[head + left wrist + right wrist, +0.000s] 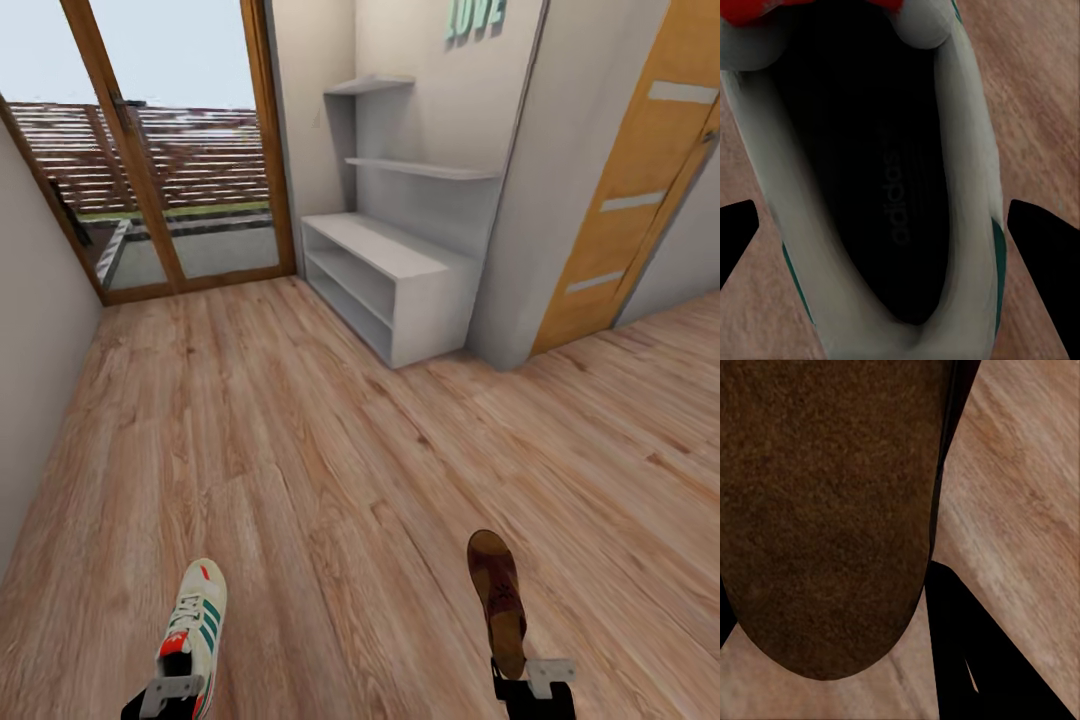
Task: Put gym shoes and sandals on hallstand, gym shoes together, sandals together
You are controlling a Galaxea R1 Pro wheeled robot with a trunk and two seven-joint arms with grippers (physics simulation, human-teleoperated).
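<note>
I have one gym shoe at the lower left of the head view, toe pointing up the frame, its heel at my left gripper; the left wrist view looks straight down into its dark insole, with a black finger on either side of the white upper, so the jaws look closed on the shoe. At the lower right of the head view a brown sandal stands in line with my right gripper, and the right wrist view shows its brown footbed close up with a black finger beside it; I cannot tell there whether the jaws are clamped on it. Both shoes sit over the corridor floor, well apart from each other. The hallstand is in the upper middle of the head view, with its low bench and two wall shelves bare. A glazed door fills the upper left, a wooden door the upper right.
</note>
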